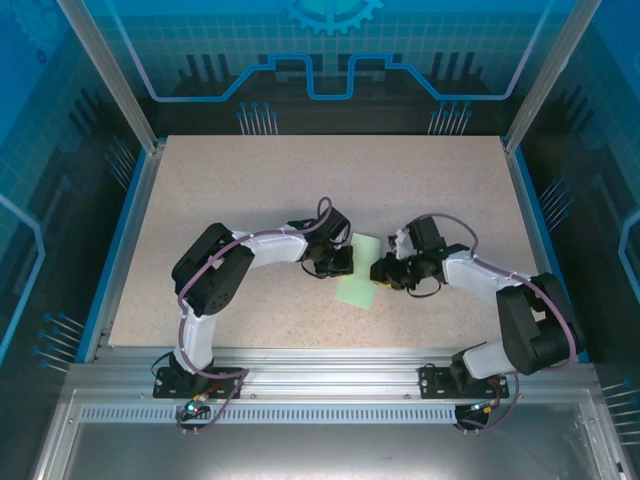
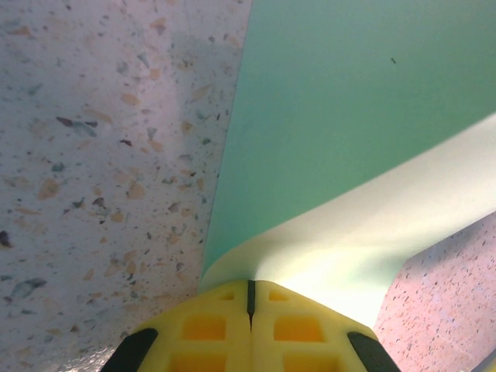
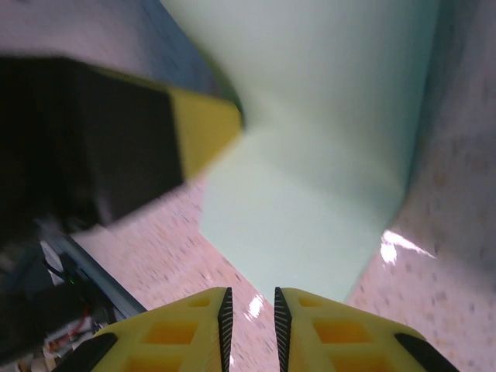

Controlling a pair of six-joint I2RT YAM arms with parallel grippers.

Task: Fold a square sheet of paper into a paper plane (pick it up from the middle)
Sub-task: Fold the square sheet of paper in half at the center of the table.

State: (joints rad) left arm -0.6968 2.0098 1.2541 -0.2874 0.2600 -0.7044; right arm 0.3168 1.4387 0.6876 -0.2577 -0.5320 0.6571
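L end effector (image 2: 249,285) clamped shut on an edge of the square sheet of paper (image 2: 349,116), flap curling up. R end effector (image 3: 252,298) a narrow slit, empty, just short of sheet. Sheet sits mid-counter (image 1: 250,200) btw both. Prob first fold — next: carry flap over, align edges, R presses crease. Long axis runs near-far, slightly tilted — no nose yet.

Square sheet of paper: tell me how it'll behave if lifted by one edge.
Probably floppy: the square sheet of paper curls where the left gripper pinches its edge. Likely very light and thin, so it may slide on the smooth table.
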